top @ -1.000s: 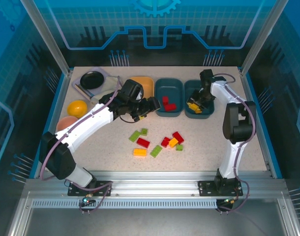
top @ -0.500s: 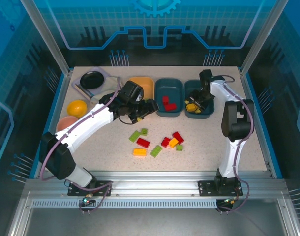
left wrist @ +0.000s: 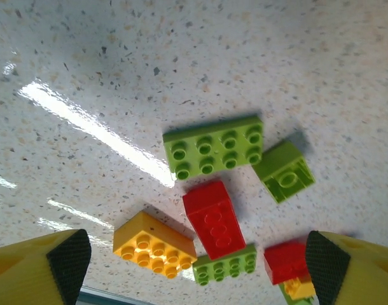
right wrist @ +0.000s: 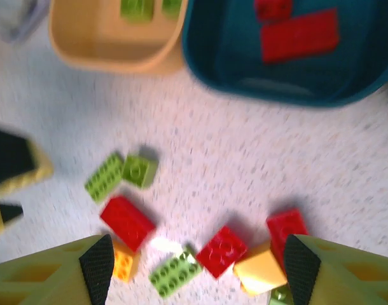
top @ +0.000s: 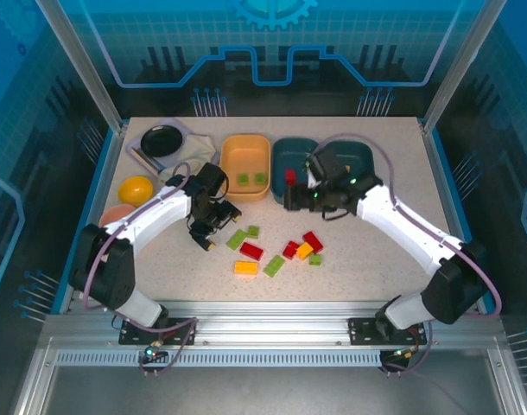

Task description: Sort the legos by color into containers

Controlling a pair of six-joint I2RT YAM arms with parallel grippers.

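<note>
The left tool (left wrist: 195, 259) gapes wide above the table (left wrist: 105, 57). Around a red lego (left wrist: 214, 219), a green lego (left wrist: 214, 147) lies at twelve o'clock, a yellow-orange lego (left wrist: 154, 244) at eight.

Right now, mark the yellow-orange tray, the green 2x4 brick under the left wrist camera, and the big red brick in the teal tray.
yellow-orange tray (top: 244, 156), top external view, bare floor.
green 2x4 brick (left wrist: 214, 147), left wrist view, studded top.
big red brick (right wrist: 300, 35), right wrist view, top face.
</note>
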